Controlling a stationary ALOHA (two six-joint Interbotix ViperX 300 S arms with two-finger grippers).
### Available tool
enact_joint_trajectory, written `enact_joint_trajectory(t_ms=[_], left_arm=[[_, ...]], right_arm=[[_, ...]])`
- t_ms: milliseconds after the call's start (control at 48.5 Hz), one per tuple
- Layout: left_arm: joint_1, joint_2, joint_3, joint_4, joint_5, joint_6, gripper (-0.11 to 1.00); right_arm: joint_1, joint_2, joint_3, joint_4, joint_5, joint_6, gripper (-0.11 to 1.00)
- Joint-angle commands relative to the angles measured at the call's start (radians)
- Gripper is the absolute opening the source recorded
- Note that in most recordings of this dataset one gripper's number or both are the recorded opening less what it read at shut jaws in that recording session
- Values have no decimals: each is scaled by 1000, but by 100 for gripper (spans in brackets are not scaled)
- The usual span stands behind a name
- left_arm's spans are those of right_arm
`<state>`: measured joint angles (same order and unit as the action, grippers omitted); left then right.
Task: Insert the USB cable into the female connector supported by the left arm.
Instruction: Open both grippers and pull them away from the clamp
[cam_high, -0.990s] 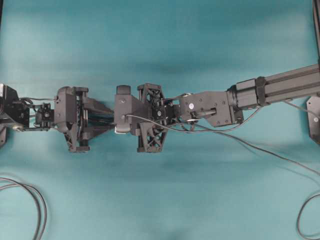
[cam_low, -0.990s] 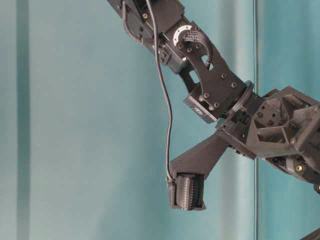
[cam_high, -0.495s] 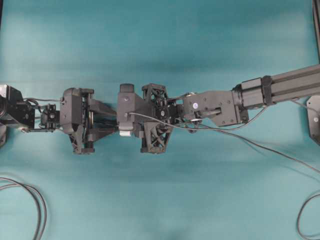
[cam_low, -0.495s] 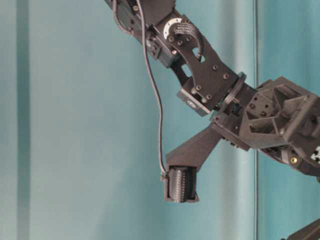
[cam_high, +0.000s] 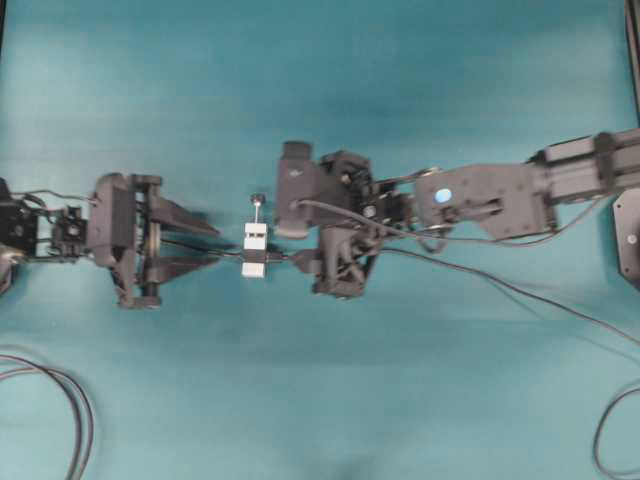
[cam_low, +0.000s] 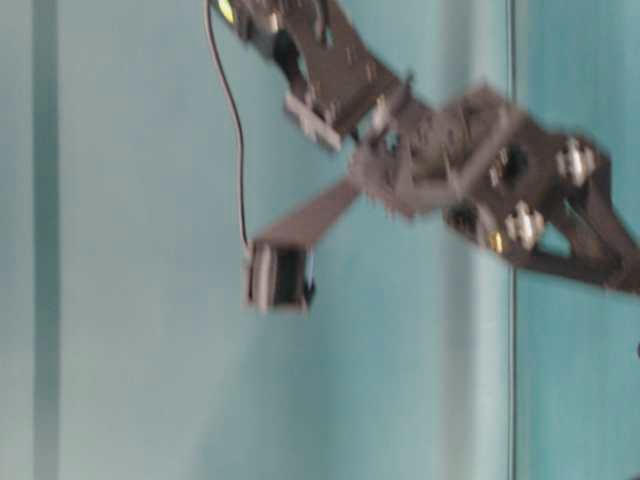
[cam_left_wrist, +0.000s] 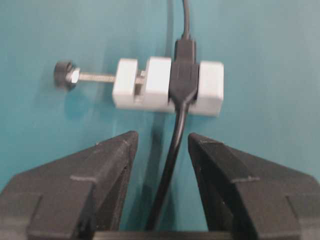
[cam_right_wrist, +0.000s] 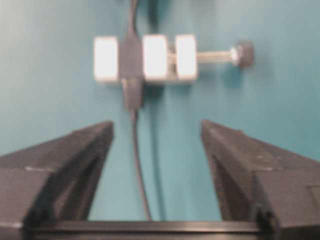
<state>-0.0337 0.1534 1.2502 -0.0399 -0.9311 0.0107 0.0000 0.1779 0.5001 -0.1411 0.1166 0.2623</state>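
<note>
The female connector (cam_left_wrist: 184, 80) sits in its white bracket (cam_high: 256, 248), whose black-knobbed screw (cam_left_wrist: 65, 75) sticks out sideways. The USB cable (cam_right_wrist: 137, 160) ends in a plug (cam_right_wrist: 132, 92) that sits in the connector's mouth. My left gripper (cam_left_wrist: 161, 137) is open just short of the bracket, and the connector's own cable (cam_left_wrist: 172, 165) runs loose between its fingers. My right gripper (cam_right_wrist: 156, 127) is wide open on the other side, with the USB cable passing between its fingers untouched. Neither gripper holds anything. In the overhead view the bracket lies between the left gripper (cam_high: 215, 246) and the right arm (cam_high: 480, 195).
The teal table (cam_high: 320, 80) spreads all round. Loose cable loops lie at the lower left (cam_high: 70, 400) and the lower right (cam_high: 610, 430). A black mount (cam_high: 628, 235) stands at the right edge. The table-level view is blurred, showing the right wrist camera (cam_low: 278, 278) raised.
The right gripper has opened wide and drawn back to the right. The left gripper has pulled back left. The bracket, hidden under them before, now shows between them.
</note>
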Motion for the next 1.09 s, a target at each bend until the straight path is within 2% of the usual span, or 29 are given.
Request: enact_joint_trajectory(t_ms=[0, 206, 454, 639, 701, 866, 1073], left_arm=[[0, -63, 29, -6, 9, 5, 58], [6, -164, 55, -5, 67, 5, 59], [8, -255, 55, -5, 153, -6, 59], [9, -391, 57, -5, 201, -9, 59], [9, -439, 61, -5, 215, 0, 59], [8, -566, 101, -5, 225, 5, 59], [9, -776, 173, 0, 253, 28, 58]], right_arm=[[-3, -84, 40, -3, -9, 6, 76], [-28, -192, 193, -3, -92, 9, 75], [-80, -359, 419, 2, -383, 21, 75], [-89, -477, 566, 0, -615, 11, 75], [-89, -500, 607, 2, -657, 2, 75], [-92, -566, 698, 0, -686, -41, 75], [-101, -736, 785, 0, -620, -55, 76]])
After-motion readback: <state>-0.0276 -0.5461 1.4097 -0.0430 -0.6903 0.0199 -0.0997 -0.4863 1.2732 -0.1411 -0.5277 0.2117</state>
